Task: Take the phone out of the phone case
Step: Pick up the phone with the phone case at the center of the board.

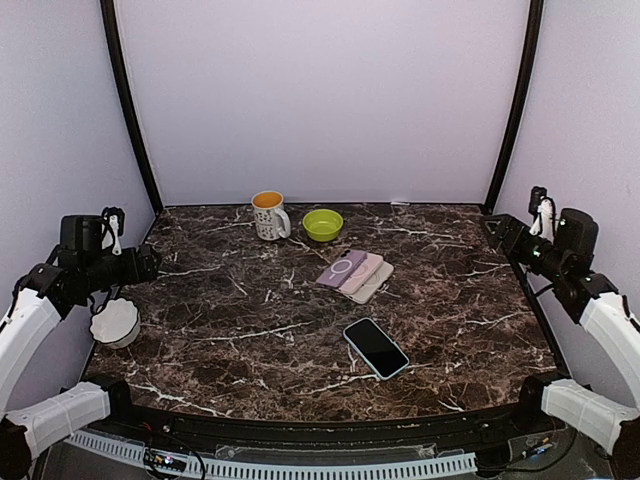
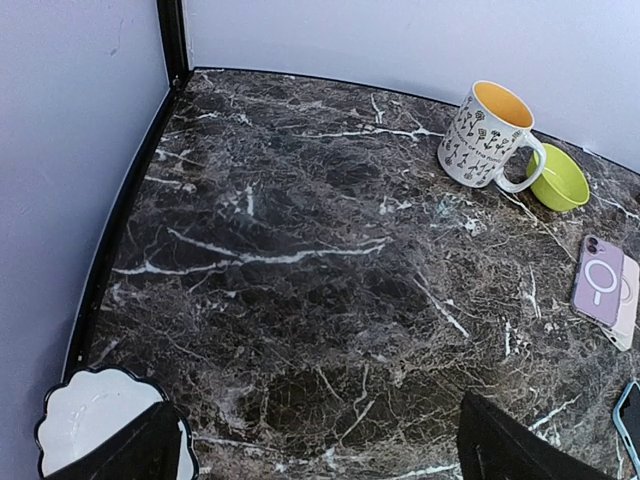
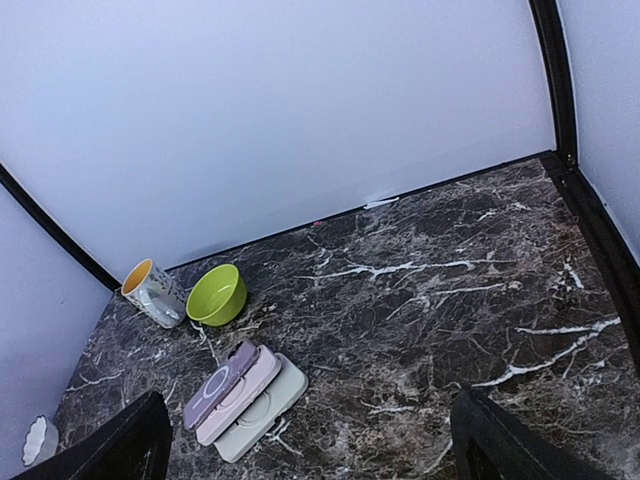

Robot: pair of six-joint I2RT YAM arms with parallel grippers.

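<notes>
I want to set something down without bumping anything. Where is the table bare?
Bare: the left stretch between white dish and mug; the right side past the phone and stacked cases. Crowded: back centre, where mug, green bowl and cases cluster.

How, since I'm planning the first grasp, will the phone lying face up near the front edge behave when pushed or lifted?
The phone lies flat on the marble table, so it probably slides rather than tips when pushed. It looks thin and rigid, leaving little edge to catch. Its glossy front may be slippery.
</notes>
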